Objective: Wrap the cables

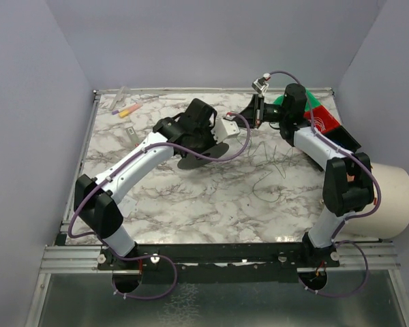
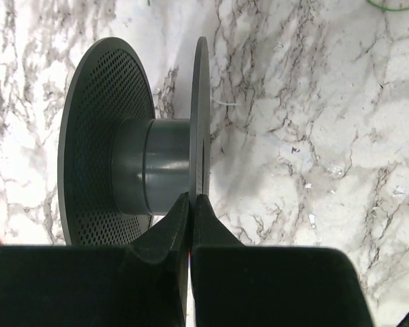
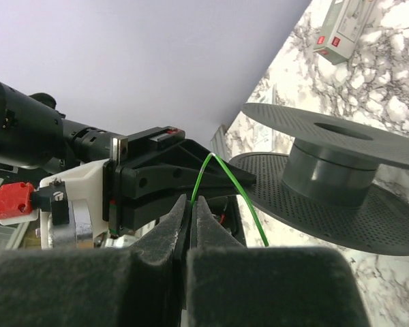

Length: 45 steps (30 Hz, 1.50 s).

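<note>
Pinching a hair-thin green cable [image 3: 213, 160] between fully closed fingers, the right gripper [image 3: 189, 201] sits close to the dark grey perforated plastic spool [image 3: 334, 163]. The strand arches up out of the fingertips, then trails down and away; whether it touches the spool yet can't be told. The left gripper [image 2: 192, 203] is clamped shut on the rim of one thin flange, holding the spool over the white-and-grey marble table [image 1: 211, 204]; can't tell if the spool rests on the surface. More of the cables lie as loose curly strands [image 1: 276, 163] on the marble between the two arms, nearer the right arm, well apart from the spool. Handling judgement: the wire looks near weightless and springy, soft enough to bend anywhere but likely to hold its curl, kink if pulled sharply, and slip out of smooth pads because it is far thinner than a finger. Best hold is probably a tight fingertip pinch near a free end, as here, keeping light tension so turns lie on the hub between the flanges rather than springing off. Tangling in the loose pile is the likely snag, so drawing out slowly seems wise. The spool looks rigid and light, and the flange-edge hold could twist under pull.
</note>
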{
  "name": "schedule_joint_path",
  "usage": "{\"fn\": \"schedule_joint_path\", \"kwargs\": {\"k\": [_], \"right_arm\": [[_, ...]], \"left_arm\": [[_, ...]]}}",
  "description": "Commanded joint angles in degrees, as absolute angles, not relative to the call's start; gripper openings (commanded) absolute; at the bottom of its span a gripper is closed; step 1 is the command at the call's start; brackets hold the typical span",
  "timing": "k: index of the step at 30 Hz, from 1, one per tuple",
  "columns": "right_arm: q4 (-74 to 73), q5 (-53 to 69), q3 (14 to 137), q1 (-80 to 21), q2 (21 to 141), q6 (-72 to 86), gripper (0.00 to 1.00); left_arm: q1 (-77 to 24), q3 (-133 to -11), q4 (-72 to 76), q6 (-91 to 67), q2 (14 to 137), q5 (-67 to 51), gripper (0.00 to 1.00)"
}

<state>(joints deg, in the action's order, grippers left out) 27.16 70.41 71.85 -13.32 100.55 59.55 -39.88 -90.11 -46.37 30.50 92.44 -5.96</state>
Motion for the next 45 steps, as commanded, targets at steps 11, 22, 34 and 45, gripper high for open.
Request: {"fn": "schedule_joint_path", "kwargs": {"k": [11,22,34,45], "right_arm": [[11.7,71.3,72.4,-13.4,100.4,37.9,0.00],[15.5,80.3,75.9,-13.8,104.9,47.0,0.00],[29.3,90.9,74.5,-16.9,102.8,66.6,0.00],[27.8,92.1,73.8,-17.3,102.2,67.3,0.00]], "left_arm": [[-40.1,-91.9,-47.0,33.3,90.9,-8.6,0.66],[-39.5,-108.2,-49.6,44.3,92.2,-3.2,0.95],[-39.6,-115.6,-57.4,74.9,98.8,-9.2,0.94],[-46.2,-118.8,-65.1,80.4,100.8,-8.6,0.72]]}}
